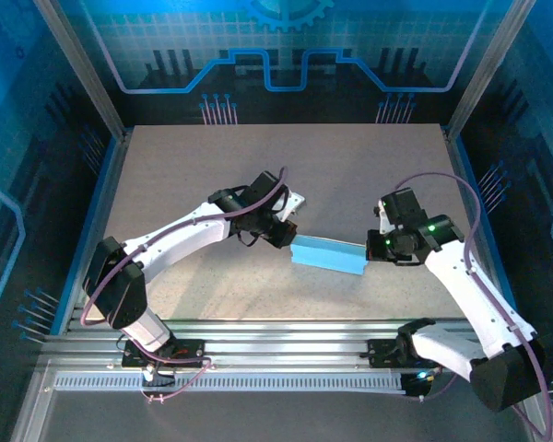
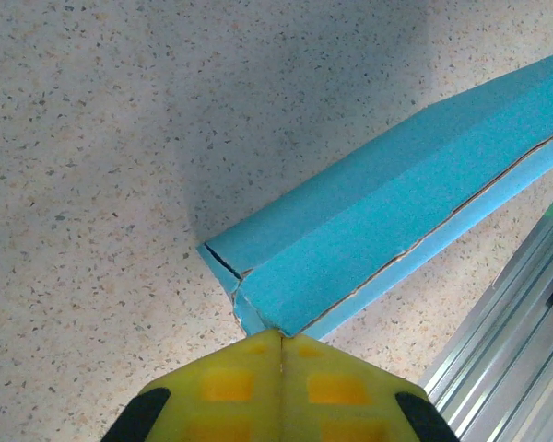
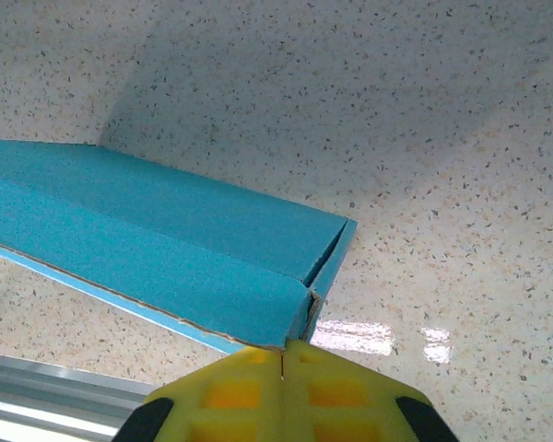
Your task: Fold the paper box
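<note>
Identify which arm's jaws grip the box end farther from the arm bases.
The left arm: its end of the paper box lies farther back than the right arm's.

paper box (image 1: 327, 253): 1 | left claw (image 1: 289, 238): 1 | right claw (image 1: 370, 247): 1 | table (image 1: 350, 157): 1

In the left wrist view the box (image 2: 387, 212) is cut off by the right edge, its corner hidden by the left gripper (image 2: 280, 345). In the right wrist view its left end is cropped, a corner covered by the right gripper (image 3: 284, 357).
</note>
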